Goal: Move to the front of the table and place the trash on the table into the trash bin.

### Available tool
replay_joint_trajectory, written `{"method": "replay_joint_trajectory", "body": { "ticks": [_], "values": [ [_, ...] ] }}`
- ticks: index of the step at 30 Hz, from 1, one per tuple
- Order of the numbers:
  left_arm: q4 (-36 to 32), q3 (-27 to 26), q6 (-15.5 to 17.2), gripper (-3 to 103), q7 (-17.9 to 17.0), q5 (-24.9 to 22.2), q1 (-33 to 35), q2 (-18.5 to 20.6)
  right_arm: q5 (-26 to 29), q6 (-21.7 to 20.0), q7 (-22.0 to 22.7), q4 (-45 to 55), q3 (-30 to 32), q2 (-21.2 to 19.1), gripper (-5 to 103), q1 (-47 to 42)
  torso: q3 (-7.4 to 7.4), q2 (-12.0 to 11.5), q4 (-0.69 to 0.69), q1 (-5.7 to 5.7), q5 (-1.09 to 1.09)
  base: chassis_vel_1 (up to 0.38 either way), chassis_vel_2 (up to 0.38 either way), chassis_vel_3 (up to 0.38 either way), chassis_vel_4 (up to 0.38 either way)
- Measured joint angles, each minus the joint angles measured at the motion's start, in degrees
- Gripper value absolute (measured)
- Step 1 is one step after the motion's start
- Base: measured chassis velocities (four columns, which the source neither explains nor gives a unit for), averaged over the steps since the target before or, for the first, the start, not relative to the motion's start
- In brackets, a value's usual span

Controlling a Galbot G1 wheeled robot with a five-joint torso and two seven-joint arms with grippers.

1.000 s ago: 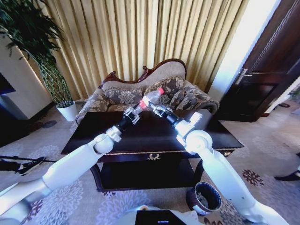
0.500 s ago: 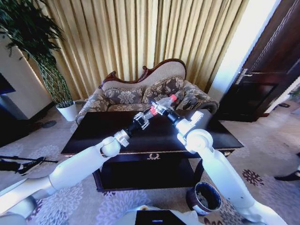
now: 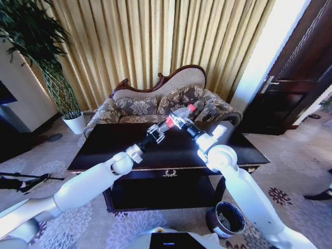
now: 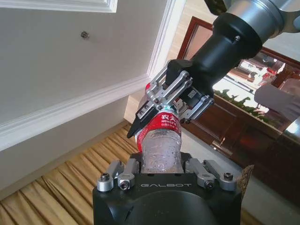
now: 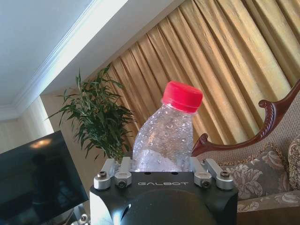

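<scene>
Head view: bottle (image 3: 179, 116) between both hands.

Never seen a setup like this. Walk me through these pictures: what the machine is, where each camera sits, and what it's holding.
This is a wheeled robot with two white arms, each ending in a claw. The wide picture comes from its head, looking down over a dark table. The other two come from cameras on its wrists. Both claws, the left claw and the right claw, grip one clear plastic bottle with a red cap, held in the air above the table. The trash bin stands on the carpet by the table's near right corner.
</scene>
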Motion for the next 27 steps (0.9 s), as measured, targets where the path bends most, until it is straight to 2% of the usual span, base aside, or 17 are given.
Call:
{"method": "replay_joint_trajectory", "body": {
  "ticks": [4, 5, 8, 10, 14, 16, 18, 22, 24, 26, 27],
  "values": [
    [-1.2, -0.2, 0.8, 53, -0.1, -0.8, 0.3, 0.5, -0.4, 0.0, 0.0, 0.1, 0.5, -0.1, 37, -0.3, 0.00, 0.0, 0.00, 0.00, 0.00, 0.000, 0.000, 0.000, 0.000],
    [-1.2, -0.2, 0.8, 53, -0.1, -0.8, 0.3, 0.5, -0.4, 0.0, 0.0, 0.1, 0.5, -0.1, 37, -0.3, 0.00, 0.0, 0.00, 0.00, 0.00, 0.000, 0.000, 0.000, 0.000],
    [-3.6, -0.4, 0.8, 69, -0.3, -2.6, 1.1, 1.2, -1.1, 0.9, 0.3, -0.5, 1.7, -0.4, 35, -0.3, 0.00, 0.0, 0.00, 0.00, 0.00, 0.000, 0.000, 0.000, 0.000],
    [-4.4, -0.6, 1.0, 69, -0.4, -3.0, 1.3, 1.4, -1.2, 0.9, 0.4, -0.6, 2.0, -0.5, 32, -0.3, 0.00, 0.0, -0.01, 0.00, -0.01, 0.000, 0.000, 0.000, 0.000],
    [-8.0, -2.1, 2.3, 90, -0.3, -4.3, 2.9, 2.7, -2.5, 1.0, 0.5, -2.2, 4.7, -1.4, 25, -0.4, 0.00, 0.0, -0.01, 0.00, 0.00, 0.000, 0.000, 0.000, 0.000],
    [-8.5, -2.9, 2.8, 90, -0.2, -4.8, 3.3, 3.1, -3.1, 1.1, 0.5, -2.7, 5.4, -1.8, 25, -0.6, 0.00, 0.0, 0.00, 0.00, 0.00, 0.000, 0.000, 0.000, 0.000],
    [-9.6, -5.7, 4.4, 98, -0.3, -6.4, 4.7, 3.9, -4.8, 1.3, 0.6, -3.7, 7.2, -2.7, 25, -1.3, 0.00, 0.0, -0.01, 0.00, 0.00, 0.000, 0.000, 0.000, 0.000],
    [-11.2, -10.9, 7.2, 100, -0.3, -9.1, 7.3, 5.1, -8.2, 2.3, 0.6, -4.8, 8.8, -4.1, 25, -2.8, 0.00, 0.0, -0.01, 0.00, 0.00, 0.000, 0.000, 0.000, 0.000],
    [-12.2, -17.1, 9.5, 100, -0.5, -11.6, 11.5, 6.2, -12.8, 4.0, 0.6, -5.8, 10.1, -5.2, 25, -4.9, 0.00, 0.0, -0.02, 0.00, 0.01, 0.000, 0.000, 0.000, 0.000],
    [-12.3, -18.8, 9.7, 100, -0.5, -12.0, 12.7, 6.4, -13.6, 4.4, 0.6, -5.8, 10.3, -5.4, 25, -5.4, 0.00, 0.0, -0.01, 0.00, 0.01, 0.000, 0.000, 0.000, 0.000],
    [-12.7, -23.5, 10.3, 100, -0.5, -12.8, 16.0, 6.7, -15.0, 5.4, 0.6, -5.5, 11.1, -5.8, 25, -7.0, 0.00, 0.0, -0.01, 0.00, 0.01, 0.000, 0.000, 0.000, 0.000]
  ]
}}
